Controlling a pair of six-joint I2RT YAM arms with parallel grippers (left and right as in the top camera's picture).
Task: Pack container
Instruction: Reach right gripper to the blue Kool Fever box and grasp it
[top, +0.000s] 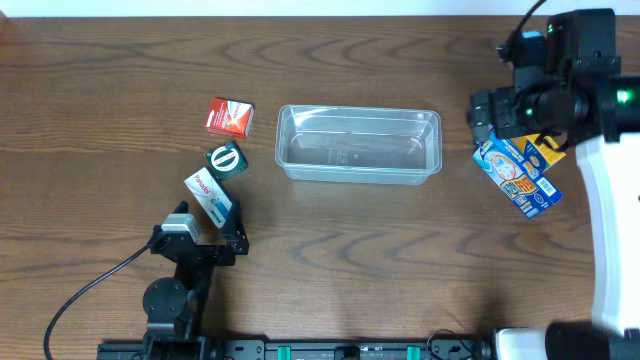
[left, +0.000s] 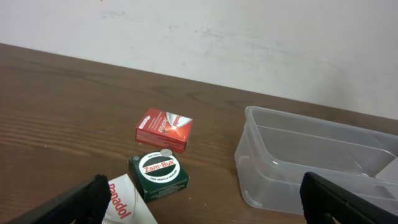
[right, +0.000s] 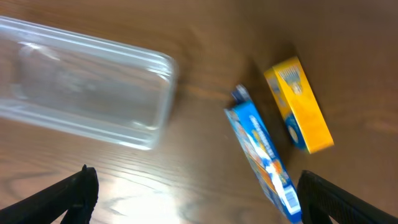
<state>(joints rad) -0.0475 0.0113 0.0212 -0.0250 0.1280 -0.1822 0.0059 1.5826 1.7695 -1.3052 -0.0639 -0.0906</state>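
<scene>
The left pincer (top: 207, 228) was held well above the front left corner of the brown wood-grain worktop (top: 100, 120), its jaws spread wide apart. A white cardboard box with red lettering (top: 208, 195) was seen just ahead of it, close beside one finger (left: 87, 199). A small dark green box with a round white label (top: 226, 160) was set just beyond the white one, and a red cardboard box (top: 230, 117) lay a little further towards the far edge, apart from it. The right pincer (top: 488, 112) was held above the right edge, near the far corner, its jaws likewise wide apart. A flat blue printed carton (top: 515, 175) and a yellow box (top: 545, 150) lay side by side beneath it. Whether they touched could not be told. The clear rectangular plastic container (top: 360, 111) stood upright about the middle of the worktop, towards the far edge. Its long sides ran parallel to that edge, between the two groups of boxes and apart from all of them.
</scene>
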